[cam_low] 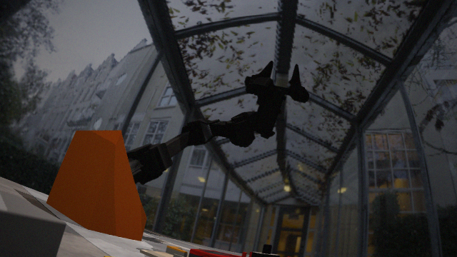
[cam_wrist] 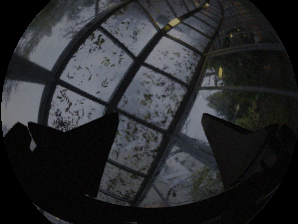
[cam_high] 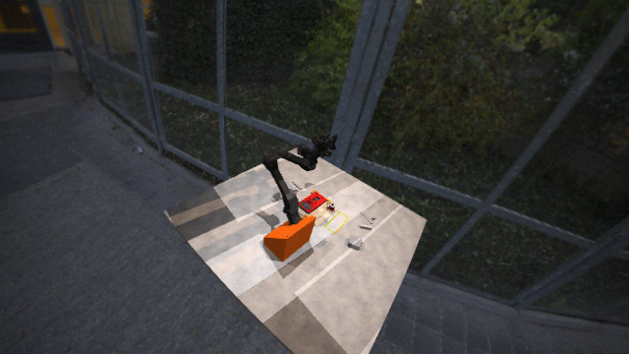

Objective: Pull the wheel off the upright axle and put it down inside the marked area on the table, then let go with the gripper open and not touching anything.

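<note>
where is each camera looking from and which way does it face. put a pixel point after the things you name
Top: high above and to one side, facing down across the table [cam_high: 344, 285]; shows the orange base [cam_high: 290, 240] [cam_low: 94, 182], the arm [cam_high: 277, 179] [cam_low: 194, 133] and the gripper [cam_high: 330, 144] [cam_low: 283, 68] [cam_wrist: 162, 117].
Exterior: low beside the table, tilted up at the glass roof; base, arm and gripper show.
Wrist: on the arm near the gripper, facing the roof; only the gripper and its fingers show.
Exterior and wrist share the leaf-strewn roof.
</note>
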Controlling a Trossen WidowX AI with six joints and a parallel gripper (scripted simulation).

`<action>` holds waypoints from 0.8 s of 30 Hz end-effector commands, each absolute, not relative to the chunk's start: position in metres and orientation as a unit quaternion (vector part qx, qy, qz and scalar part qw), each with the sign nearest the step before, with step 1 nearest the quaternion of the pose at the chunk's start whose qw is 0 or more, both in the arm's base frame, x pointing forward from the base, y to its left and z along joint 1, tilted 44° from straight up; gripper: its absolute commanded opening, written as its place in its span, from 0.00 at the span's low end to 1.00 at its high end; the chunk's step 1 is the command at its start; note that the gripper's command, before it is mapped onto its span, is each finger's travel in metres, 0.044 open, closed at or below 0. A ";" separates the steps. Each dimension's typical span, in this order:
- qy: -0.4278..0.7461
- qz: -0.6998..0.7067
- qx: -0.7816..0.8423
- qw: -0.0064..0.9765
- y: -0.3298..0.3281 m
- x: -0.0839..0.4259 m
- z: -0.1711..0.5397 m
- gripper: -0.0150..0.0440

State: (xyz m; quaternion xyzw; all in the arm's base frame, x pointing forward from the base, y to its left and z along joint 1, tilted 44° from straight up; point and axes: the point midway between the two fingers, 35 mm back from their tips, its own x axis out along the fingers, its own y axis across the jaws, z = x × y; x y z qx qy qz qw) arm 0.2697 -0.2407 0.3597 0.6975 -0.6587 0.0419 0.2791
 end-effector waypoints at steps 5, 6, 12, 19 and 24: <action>-0.599 -0.042 0.712 0.365 -0.250 0.311 0.343 0.76; -0.579 -0.065 0.715 0.388 -0.252 0.322 0.336 0.76; -0.437 -0.194 0.720 0.503 -0.262 0.381 0.284 0.76; -0.247 -0.304 0.711 0.584 -0.261 0.425 0.209 0.76; -0.086 -0.360 0.702 0.609 -0.251 0.441 0.148 0.76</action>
